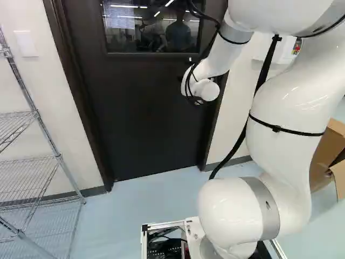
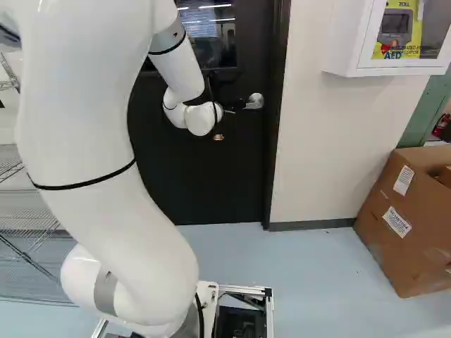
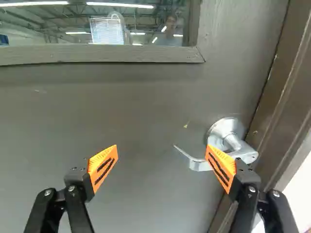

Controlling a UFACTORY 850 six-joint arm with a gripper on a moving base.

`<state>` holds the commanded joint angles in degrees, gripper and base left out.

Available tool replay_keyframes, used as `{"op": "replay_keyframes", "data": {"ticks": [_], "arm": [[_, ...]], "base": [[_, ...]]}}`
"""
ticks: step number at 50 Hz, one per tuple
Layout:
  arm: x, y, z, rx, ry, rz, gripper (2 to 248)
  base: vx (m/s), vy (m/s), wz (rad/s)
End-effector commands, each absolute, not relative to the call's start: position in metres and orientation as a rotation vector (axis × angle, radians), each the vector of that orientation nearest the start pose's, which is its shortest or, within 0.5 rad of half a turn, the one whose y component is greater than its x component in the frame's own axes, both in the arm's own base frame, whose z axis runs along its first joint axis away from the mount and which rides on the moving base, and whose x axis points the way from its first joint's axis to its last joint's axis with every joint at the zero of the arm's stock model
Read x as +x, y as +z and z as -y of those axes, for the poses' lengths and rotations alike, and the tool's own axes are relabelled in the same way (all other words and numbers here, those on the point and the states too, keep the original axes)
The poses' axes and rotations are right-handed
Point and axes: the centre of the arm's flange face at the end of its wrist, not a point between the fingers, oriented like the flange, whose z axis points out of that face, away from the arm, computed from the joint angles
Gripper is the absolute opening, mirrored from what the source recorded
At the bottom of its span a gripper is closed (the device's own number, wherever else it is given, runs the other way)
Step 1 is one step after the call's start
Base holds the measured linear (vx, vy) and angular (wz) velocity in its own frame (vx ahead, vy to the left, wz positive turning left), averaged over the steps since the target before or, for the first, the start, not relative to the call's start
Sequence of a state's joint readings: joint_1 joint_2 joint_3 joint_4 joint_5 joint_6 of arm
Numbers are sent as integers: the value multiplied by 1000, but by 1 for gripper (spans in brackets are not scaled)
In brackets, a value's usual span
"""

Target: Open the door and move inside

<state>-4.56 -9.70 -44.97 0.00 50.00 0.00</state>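
Observation:
In the right base view my gripper is a small dark shape beyond the white wrist, close to the silver lever handle of the dark door. The wrist view shows the gripper with its orange-padded fingers wide apart and nothing gripped. One finger overlaps the lever of the door handle; whether they touch I cannot tell. The lever's free end points in between the fingers, beyond their tips. The door looks closed in its frame, its window above the gripper.
A wire shelf rack stands left of the door. Right of the door come the pale wall, a white wall cabinet and a large cardboard box on the floor. The door frame runs close beside the handle.

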Motion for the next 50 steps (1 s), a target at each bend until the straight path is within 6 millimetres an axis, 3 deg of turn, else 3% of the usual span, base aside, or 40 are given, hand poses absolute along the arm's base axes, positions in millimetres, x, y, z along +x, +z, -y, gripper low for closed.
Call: {"op": "replay_keyframes", "data": {"ticks": [50], "arm": [[532, 425, 44, -2458, -2038, -102, 247]], "base": [[0, 0, 0]]}}
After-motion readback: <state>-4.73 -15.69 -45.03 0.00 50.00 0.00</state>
